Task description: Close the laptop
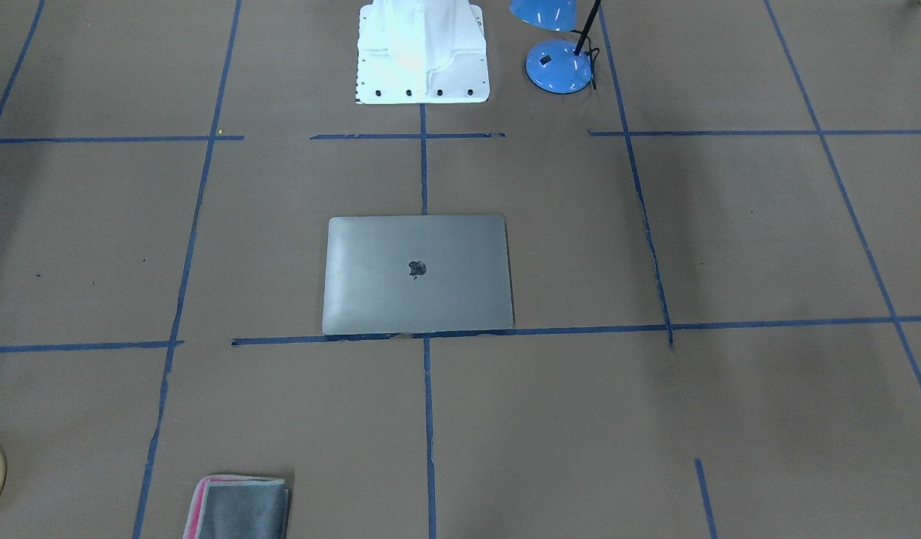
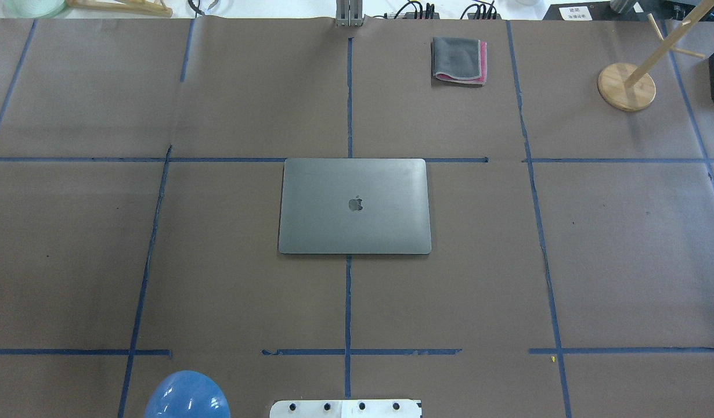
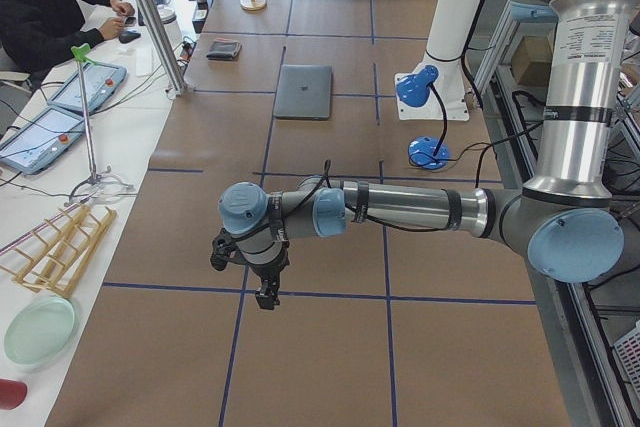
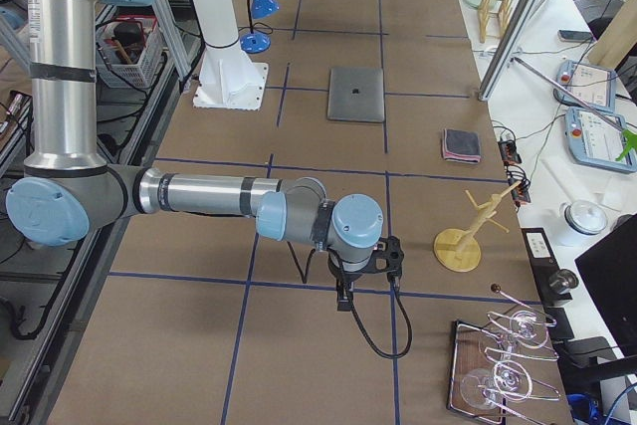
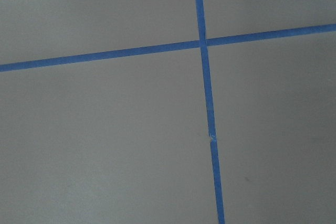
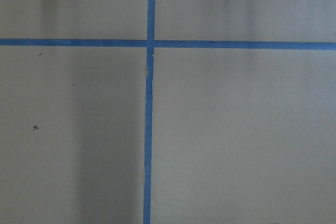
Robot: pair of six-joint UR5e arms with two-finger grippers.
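The laptop (image 3: 303,90) lies shut and flat on the bench (image 3: 320,367). Well apart from the laptop, nearer the camera, the left gripper (image 3: 266,297) hangs pointing down. A blue lamp (image 3: 418,92) stands near the laptop.

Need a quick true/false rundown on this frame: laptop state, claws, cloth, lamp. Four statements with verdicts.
1. The laptop lies shut, logo up. True.
2. A claw presses on the lid. False: the left claw and right claw hang over the table, far from the laptop.
3. The folded cloth lies on the laptop. False: it lies apart, on the table.
4. The blue lamp stands beside the robot base. True.
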